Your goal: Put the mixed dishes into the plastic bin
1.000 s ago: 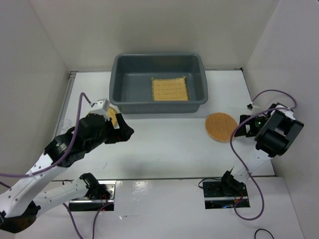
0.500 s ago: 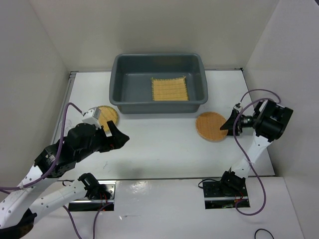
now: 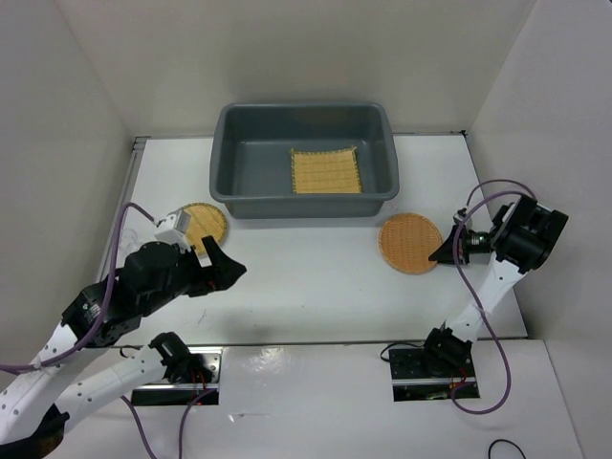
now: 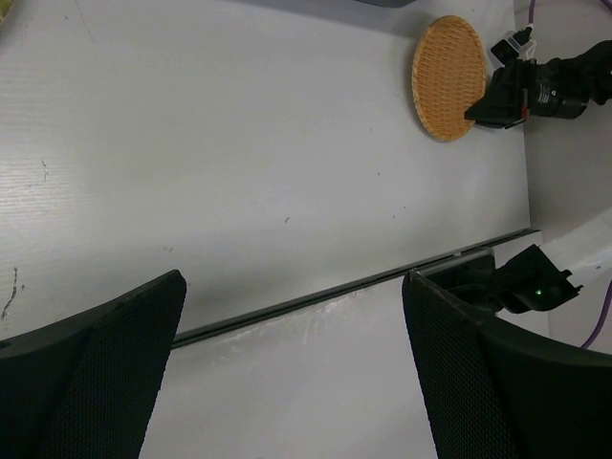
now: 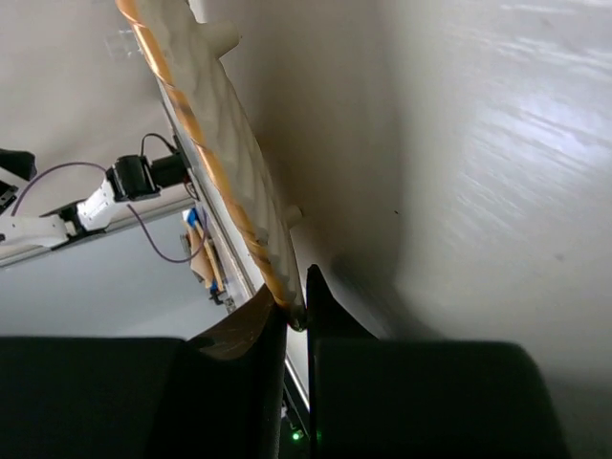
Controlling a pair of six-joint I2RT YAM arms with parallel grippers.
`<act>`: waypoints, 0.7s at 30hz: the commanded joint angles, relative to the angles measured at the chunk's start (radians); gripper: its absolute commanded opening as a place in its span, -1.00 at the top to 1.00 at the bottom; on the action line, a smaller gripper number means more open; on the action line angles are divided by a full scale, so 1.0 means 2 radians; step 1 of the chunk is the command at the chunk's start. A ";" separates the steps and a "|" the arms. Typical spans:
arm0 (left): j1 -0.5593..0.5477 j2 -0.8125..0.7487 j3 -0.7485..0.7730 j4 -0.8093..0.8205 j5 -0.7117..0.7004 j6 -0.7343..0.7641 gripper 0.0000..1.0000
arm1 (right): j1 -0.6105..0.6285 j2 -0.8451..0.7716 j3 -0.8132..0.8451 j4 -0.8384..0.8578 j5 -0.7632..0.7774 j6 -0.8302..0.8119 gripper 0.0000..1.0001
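Orange-brown disc (image 3: 411, 243) is sitting right of centre in the overhead frame, perhaps tilting, its right rim pinched by the right gripper (image 3: 446, 252), whose arm is reaching low and leftward. Left gripper (image 3: 222, 268) is hovering lower left, jaws spread wide.

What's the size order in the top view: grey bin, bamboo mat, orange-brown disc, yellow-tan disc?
1. grey bin
2. bamboo mat and orange-brown disc: too alike to rank
3. yellow-tan disc, unsure: the left arm hides part of it
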 commanded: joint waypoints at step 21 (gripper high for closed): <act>0.002 0.049 0.030 0.026 0.011 0.071 -1.00 | -0.074 -0.344 0.023 0.005 0.070 0.022 1.00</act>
